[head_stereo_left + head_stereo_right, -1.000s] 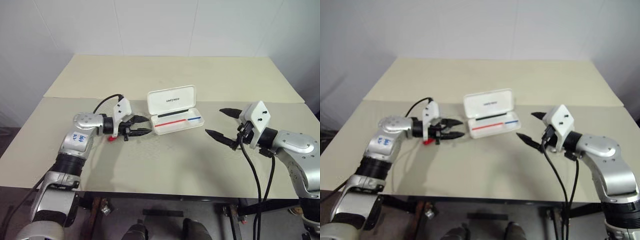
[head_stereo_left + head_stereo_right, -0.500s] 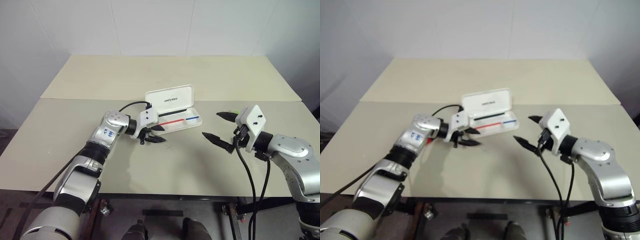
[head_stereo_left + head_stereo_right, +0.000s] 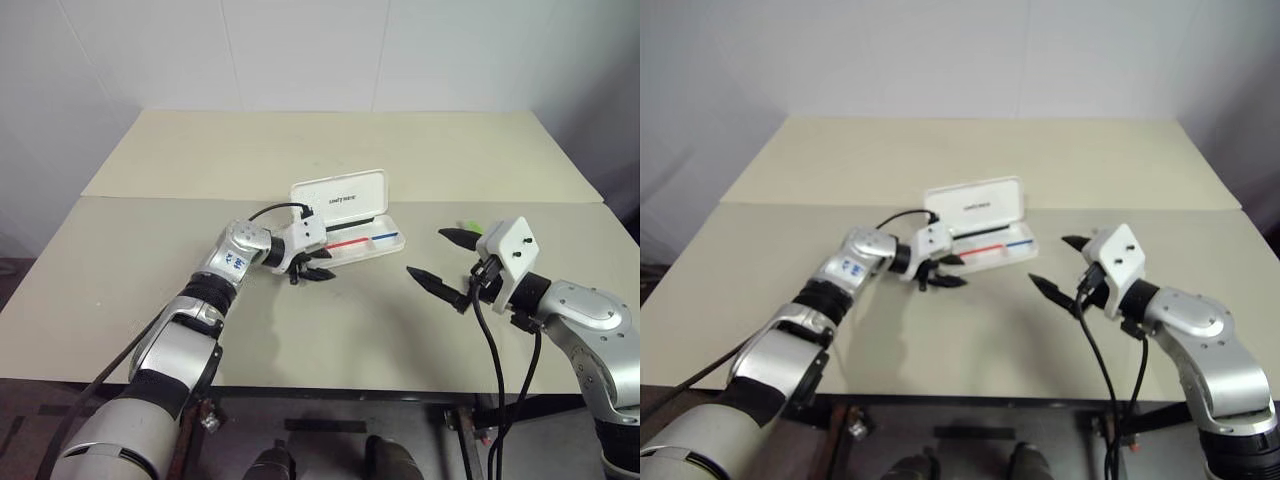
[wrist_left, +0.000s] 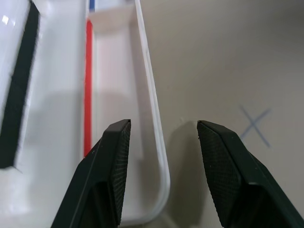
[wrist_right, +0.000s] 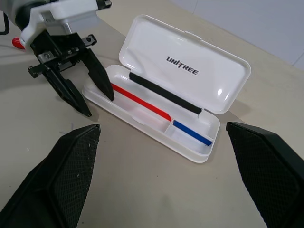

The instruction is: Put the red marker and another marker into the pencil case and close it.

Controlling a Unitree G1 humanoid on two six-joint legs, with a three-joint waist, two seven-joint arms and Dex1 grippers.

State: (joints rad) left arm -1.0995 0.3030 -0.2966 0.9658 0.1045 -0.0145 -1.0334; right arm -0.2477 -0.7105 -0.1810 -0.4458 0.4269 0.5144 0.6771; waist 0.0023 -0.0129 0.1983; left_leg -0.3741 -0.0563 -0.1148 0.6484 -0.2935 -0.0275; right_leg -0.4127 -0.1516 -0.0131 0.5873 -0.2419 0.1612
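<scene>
You had a pale beige table (image 3: 330, 330) made of two boards, their seam crossing the upper middle of the head view, with plain white walls (image 3: 300, 50) behind. The pencil case (image 3: 370, 243) lay open at frame centre, its long axis running left to right and rising slightly toward the right, lid upright on the far side. Your left gripper (image 3: 318, 263) stood at the case's left end, fingers apart with nothing between them, one finger (image 4: 111, 171) over the tray, the other outside its rim. Your right gripper (image 3: 442, 259) hung at centre right, jaws wide and empty. A lime-green tip (image 3: 468, 225) showed behind it. A red tip (image 5: 17, 42) showed behind your left gripper.
</scene>
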